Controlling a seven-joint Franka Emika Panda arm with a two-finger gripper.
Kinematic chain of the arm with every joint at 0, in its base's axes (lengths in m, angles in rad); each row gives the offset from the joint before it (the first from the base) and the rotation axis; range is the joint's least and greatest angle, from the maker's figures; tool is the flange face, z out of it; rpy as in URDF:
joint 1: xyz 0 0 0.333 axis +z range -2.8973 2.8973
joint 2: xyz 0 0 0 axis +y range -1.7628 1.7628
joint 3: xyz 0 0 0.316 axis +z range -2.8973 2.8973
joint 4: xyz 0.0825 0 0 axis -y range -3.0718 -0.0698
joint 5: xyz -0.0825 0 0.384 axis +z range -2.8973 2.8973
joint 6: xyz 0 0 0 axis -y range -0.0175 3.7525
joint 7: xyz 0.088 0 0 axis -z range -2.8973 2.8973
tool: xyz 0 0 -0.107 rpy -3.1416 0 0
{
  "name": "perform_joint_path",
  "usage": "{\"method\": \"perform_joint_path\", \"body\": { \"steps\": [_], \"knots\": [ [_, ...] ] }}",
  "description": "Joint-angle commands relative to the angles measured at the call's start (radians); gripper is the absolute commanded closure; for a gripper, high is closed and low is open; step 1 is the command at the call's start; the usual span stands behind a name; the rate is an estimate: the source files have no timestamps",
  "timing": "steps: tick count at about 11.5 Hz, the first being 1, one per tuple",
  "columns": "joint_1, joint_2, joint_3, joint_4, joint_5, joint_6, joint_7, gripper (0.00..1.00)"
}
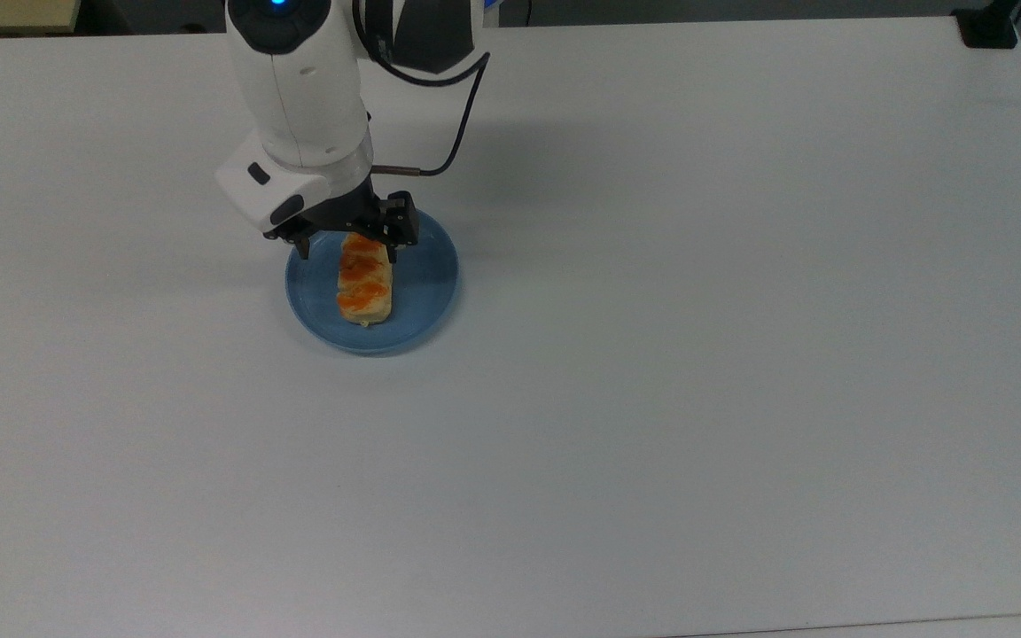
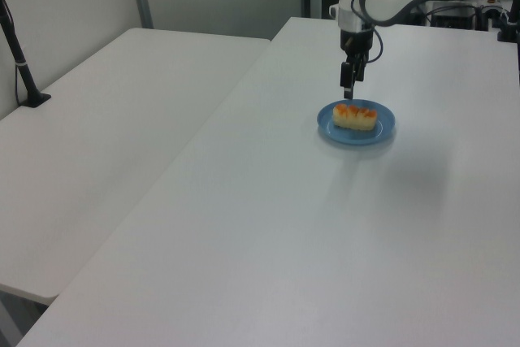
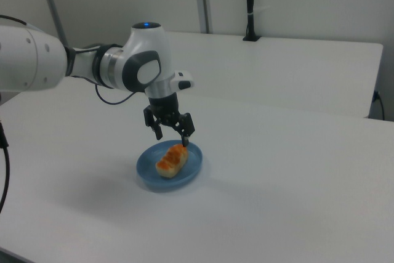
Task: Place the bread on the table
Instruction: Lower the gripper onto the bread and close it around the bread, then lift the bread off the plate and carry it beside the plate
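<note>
Bread (image 1: 364, 279) on blue plate (image 1: 426, 292), white table (image 1: 697, 310), gripper (image 1: 349, 250) spread wide above.

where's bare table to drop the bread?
Bare table runs from the blue plate to the top view's right edge, and across its lower half. Crowded spot: the plate, holding the bread, with the open gripper over its far end.
</note>
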Motion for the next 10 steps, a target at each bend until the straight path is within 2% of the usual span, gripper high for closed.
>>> {"method": "perform_joint_path", "body": {
  "steps": [1,5,7,8,10],
  "knots": [
    [0.004,0.032,0.006,-0.013,-0.023,0.066,0.026,0.00],
    [0.010,0.072,0.010,-0.045,-0.024,0.149,0.031,0.01],
    [0.012,0.071,0.012,-0.050,-0.024,0.147,0.032,0.51],
    [0.013,0.068,0.013,-0.048,-0.024,0.139,0.031,0.63],
    [0.009,0.020,0.054,-0.041,-0.023,0.068,0.031,0.64]
  ]
}}
